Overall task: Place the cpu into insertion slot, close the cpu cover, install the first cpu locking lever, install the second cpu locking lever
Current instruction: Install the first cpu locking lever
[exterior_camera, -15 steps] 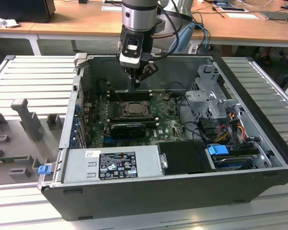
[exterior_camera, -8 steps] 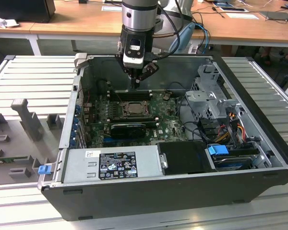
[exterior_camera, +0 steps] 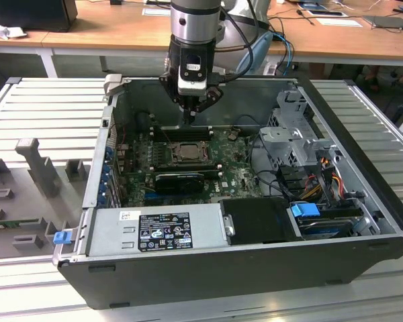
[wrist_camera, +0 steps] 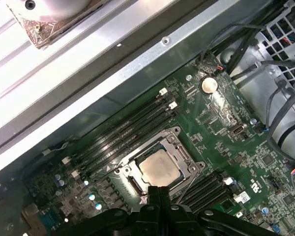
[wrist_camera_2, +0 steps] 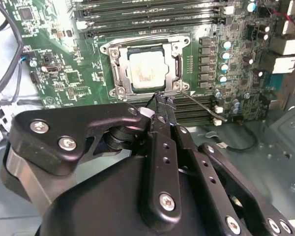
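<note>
The gripper (exterior_camera: 190, 121) is hanging inside the open computer case (exterior_camera: 269, 265), its fingers pressed together with nothing discernible between them. The cpu (wrist_camera_2: 146, 73) is sitting in the insertion slot (exterior_camera: 186, 153), and the cpu cover (wrist_camera_2: 178, 66) is lying flat around it, as both wrist views are showing. The second wrist view is placing the fingertips just beside a socket corner, near a thin locking lever (wrist_camera_2: 202, 106) angling outward. The exterior view is showing the arm pointing straight down.
</note>
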Controlling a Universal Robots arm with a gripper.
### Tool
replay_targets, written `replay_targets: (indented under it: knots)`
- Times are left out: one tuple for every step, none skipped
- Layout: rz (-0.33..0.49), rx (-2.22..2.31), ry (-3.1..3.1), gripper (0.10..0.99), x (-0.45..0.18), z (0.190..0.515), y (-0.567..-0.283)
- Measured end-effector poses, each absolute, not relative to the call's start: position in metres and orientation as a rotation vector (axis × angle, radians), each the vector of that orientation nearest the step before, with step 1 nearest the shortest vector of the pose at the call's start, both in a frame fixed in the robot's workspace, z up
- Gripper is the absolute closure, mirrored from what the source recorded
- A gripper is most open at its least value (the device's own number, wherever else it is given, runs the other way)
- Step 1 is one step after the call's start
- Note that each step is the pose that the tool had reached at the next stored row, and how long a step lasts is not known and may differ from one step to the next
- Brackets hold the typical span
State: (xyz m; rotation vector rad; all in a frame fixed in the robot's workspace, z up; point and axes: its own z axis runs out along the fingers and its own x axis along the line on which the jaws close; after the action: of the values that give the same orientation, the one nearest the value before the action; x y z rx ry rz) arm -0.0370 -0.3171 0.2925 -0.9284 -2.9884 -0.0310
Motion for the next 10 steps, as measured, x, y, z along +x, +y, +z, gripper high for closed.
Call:
replay_targets:
  knots:
    - [-0.031,-0.91,-2.994,0.98,-0.037,0.2924,-0.3171]
    - [-0.031,-0.892,-2.999,0.98,-0.037,0.2924,-0.3171]
    - [-0.031,-0.874,-3.005,0.98,-0.037,0.2925,-0.3171]
    - [-0.031,-0.856,-3.01,0.98,-0.037,0.2925,-0.3171]
    - [-0.03,-0.833,-3.016,0.98,-0.037,0.2924,-0.3171]
    - [-0.03,-0.81,-3.022,0.98,-0.037,0.2925,-0.3171]
    - [-0.03,-0.777,-3.03,0.98,-0.037,0.2925,-0.3171]
    - [-0.03,-0.746,-3.038,0.98,-0.037,0.2925,-0.3171]
    - [-0.03,-0.73,-3.042,0.98,-0.037,0.2925,-0.3171]
    - [-0.03,-0.715,-3.045,0.98,-0.037,0.2925,-0.3171]
